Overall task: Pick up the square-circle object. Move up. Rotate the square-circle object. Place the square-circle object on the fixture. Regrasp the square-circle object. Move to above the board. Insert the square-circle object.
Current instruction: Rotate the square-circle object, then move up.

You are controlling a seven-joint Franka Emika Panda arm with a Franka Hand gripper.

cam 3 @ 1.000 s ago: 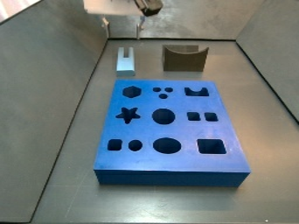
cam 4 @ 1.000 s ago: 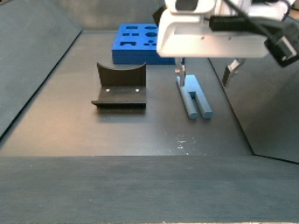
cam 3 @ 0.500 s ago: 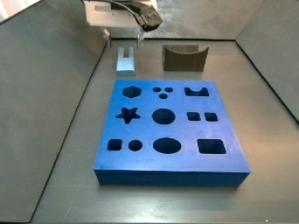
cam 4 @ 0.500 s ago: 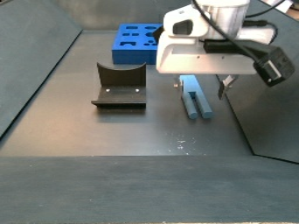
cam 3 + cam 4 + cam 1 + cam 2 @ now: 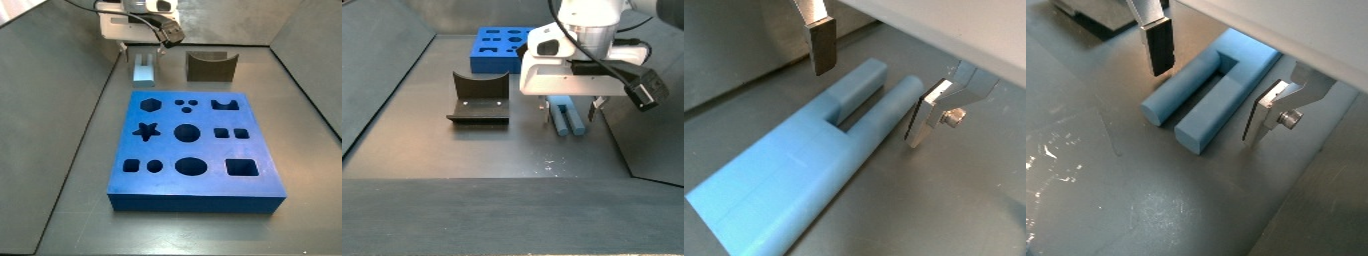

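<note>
My jaws (image 5: 878, 85) are hanging spread apart, straddling the square-circle object (image 5: 811, 170), which is lying flat on the floor between my fingers (image 5: 1158, 45), neither pad touching it in both wrist views. In a side view the fixture (image 5: 210, 66) is sitting just beside me, and the board (image 5: 193, 147) is lying beyond it.

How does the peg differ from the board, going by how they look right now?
The peg is pale blue-grey; the board is bright blue. The peg is a small, slim bar with a slot at one end; the board is a large thick slab with many shaped holes. The open gripper straddles the peg; nothing is at the board. Both lie flat on the floor.
</note>
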